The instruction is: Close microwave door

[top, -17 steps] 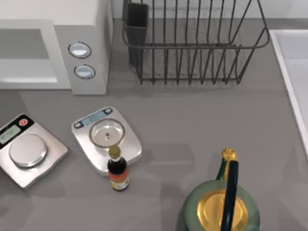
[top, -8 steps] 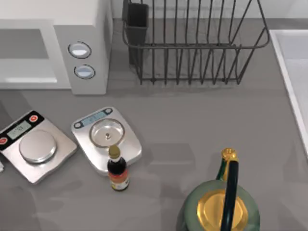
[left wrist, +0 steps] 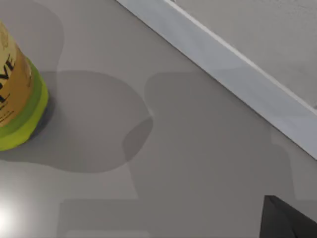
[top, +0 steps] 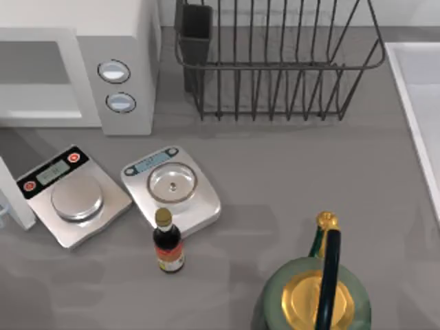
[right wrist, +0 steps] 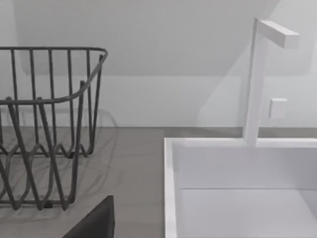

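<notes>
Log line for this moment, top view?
microwave: cavity open | microwave door: swinging in, touching left scales | scales pushed rightward

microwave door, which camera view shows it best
The top view: the microwave door shows as a white slab edge at the table's left, swung out from the microwave, touching the left scale. The wrist views face elsewhere.

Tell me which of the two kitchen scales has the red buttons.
The left scale, nearest the microwave door edge, has two red buttons on a black display strip. The other scale, behind the small dark bottle, has a pale strip without red.
</notes>
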Robot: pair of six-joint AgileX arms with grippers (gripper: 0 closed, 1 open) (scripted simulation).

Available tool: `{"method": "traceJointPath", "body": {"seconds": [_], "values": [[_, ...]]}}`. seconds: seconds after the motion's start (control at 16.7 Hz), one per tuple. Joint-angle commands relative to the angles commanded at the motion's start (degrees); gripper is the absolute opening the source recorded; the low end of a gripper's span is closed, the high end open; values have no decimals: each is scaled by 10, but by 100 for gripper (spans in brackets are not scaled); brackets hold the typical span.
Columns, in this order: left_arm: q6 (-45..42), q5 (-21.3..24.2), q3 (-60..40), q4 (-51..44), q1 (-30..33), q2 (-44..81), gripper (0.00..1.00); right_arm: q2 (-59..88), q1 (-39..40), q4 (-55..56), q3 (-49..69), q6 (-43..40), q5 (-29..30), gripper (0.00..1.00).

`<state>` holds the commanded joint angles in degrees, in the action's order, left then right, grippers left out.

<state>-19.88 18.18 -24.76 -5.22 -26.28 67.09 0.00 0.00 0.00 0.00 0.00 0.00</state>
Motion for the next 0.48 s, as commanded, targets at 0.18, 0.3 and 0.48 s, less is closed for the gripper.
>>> {"method": "traceJointPath", "body": {"seconds": [0.18, 0.3, 0.48], "values": [[42, -41, 7, 0, 56, -11, 0, 0, 0, 0, 0, 0, 0, 100], [83, -81, 14, -1, 117, -23, 0, 0, 0, 0, 0, 0, 0, 100], [150, -146, 27, -1, 219, -47, 0, 0, 0, 0, 0, 0, 0, 100]]}}
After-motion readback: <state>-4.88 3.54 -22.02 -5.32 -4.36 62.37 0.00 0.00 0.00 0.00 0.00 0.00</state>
